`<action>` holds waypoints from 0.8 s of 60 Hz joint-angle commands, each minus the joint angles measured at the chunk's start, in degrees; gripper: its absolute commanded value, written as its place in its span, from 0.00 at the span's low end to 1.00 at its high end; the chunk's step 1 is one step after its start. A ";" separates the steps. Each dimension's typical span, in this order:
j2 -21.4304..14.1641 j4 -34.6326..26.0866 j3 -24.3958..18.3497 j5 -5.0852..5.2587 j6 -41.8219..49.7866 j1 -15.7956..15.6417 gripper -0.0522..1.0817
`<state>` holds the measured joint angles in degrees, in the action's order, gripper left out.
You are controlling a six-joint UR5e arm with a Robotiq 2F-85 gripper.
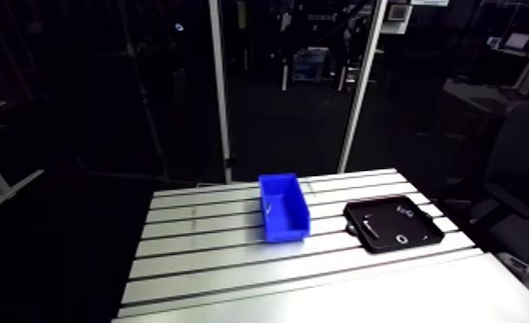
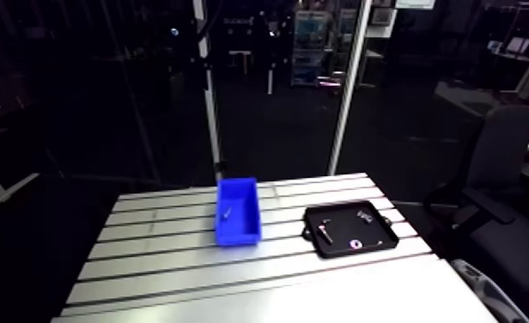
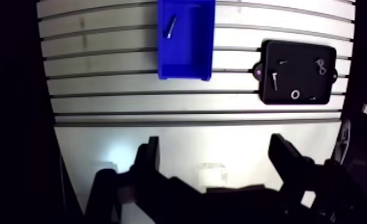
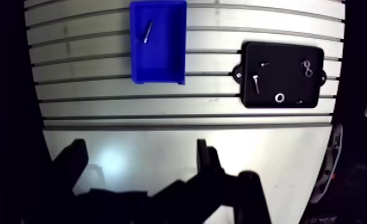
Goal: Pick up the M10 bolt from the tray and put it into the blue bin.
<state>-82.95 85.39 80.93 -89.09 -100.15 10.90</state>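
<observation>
Wrist view: counts first.

- Blue bin [image 3: 189, 56]: 1. It sits on the slotted table [image 3: 102, 101], long side running away from the gripper.
- Silver bolt [image 3: 171, 27]: 1 inside the bin. It lies slanted on the floor in the half farther from the gripper, near the wall that faces away from the tray.
- Black tray [image 3: 299, 50]: 1. It sits beside the bin and clear of it, with bare table slats between them, and has a small tab on each short side.
- Tray contents: 1 second bolt [image 3: 274, 78], lying near the edge that faces the bin; 1 ring washer [image 3: 295, 94], just beside that bolt; 1 small twisted metal piece [image 3: 321, 65], toward the far side from the bin. A couple of pale specks are too small to identify.
- I cannot tell from these frames which of the two bolts is the M10.

Gripper [image 3: 215, 143]: 2 fingers [image 3: 150, 158], spread wide with nothing between them, released. It hangs over the plain front strip of the table, well apart from bin and tray. Only bare table lies between the fingers and both containers.

Arm view: same layout, bin to the left of the tray, both toward the far half of the table. A pale glint in the bin marks the bolt, and the tray's contents show only as pale marks.
</observation>
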 commanded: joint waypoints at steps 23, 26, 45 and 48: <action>-0.50 0.26 -0.91 -0.16 0.44 1.23 0.05; -0.41 0.26 -0.91 -0.16 0.44 1.23 0.05; -0.32 0.34 0.29 -0.09 -0.35 2.40 0.05; -0.16 0.42 0.49 -0.08 -0.35 2.78 0.05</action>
<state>-83.30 85.67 80.65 -89.24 -100.20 12.47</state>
